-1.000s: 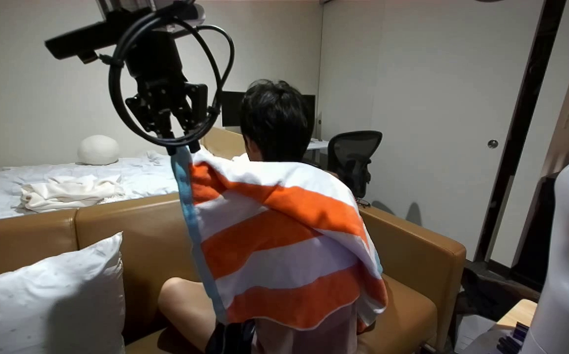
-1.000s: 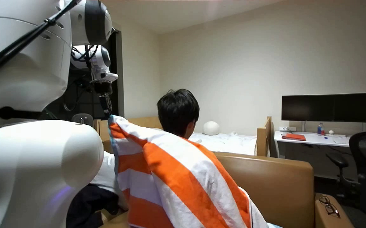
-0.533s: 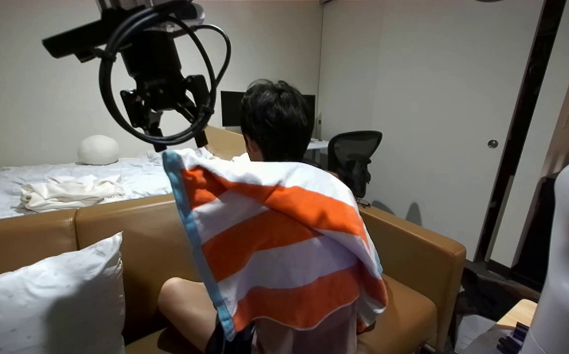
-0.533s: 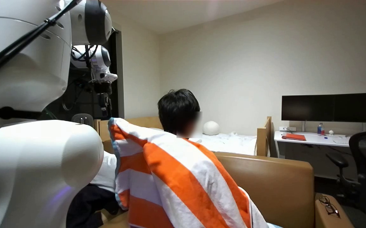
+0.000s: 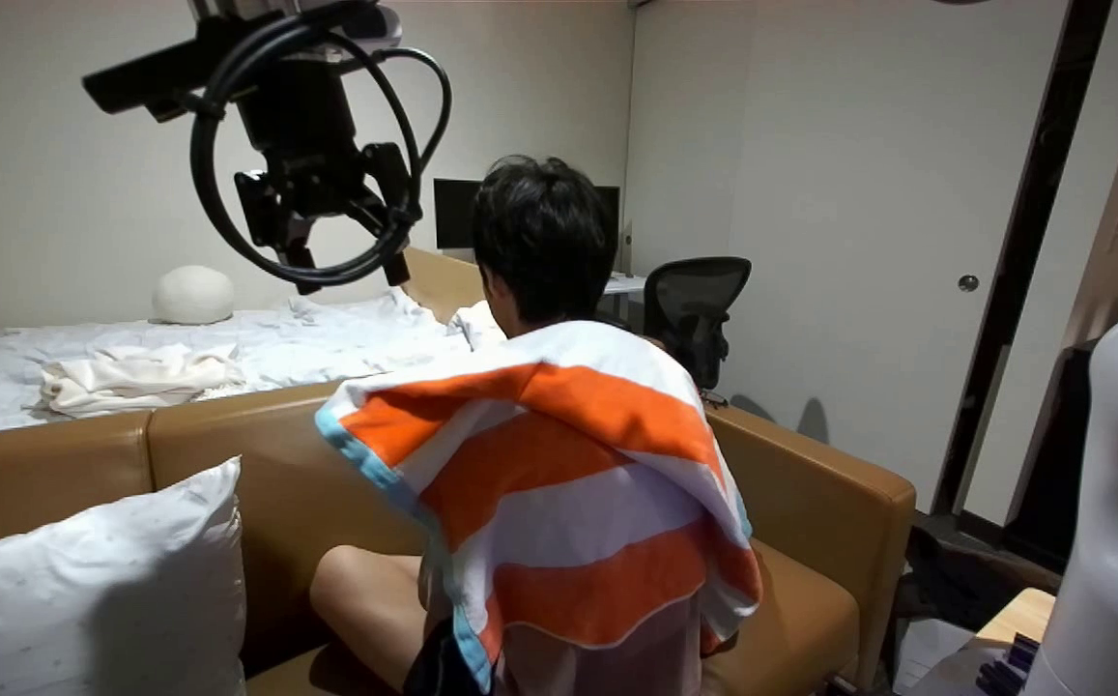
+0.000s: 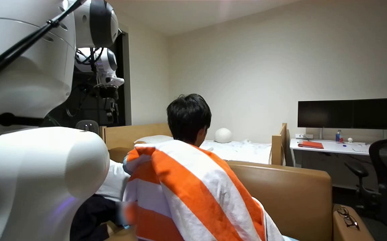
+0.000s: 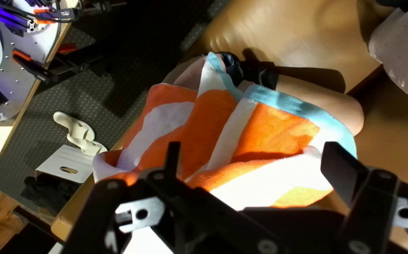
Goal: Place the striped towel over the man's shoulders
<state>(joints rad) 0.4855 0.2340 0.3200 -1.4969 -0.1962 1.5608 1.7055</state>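
The man (image 5: 544, 242) sits on the tan sofa (image 5: 800, 590), facing its backrest (image 5: 307, 464), his back to both exterior views. The striped towel (image 5: 568, 483) lies over his shoulders and upper back. On his left side its blue edge (image 5: 370, 466) juts outward; whether that part rests on his upper arm or hangs free, I cannot tell. The jaws stand wide apart, above the towel and clear of it, off to his left. His pink shirt (image 5: 607, 657) shows under the towel, his bent left leg (image 5: 365, 585) to the side. A white pillow (image 5: 124, 590) stands on the sofa near his leg. On the bed (image 5: 288, 348) are a cream cloth (image 5: 138, 377) and a round white object (image 5: 193, 295). Glasses (image 6: 350, 220) lie on the sofa's armrest (image 6: 342, 232); beyond, an orange folder (image 6: 310, 144) lies on the tabletop (image 6: 332, 147) near the screens (image 6: 327, 113).
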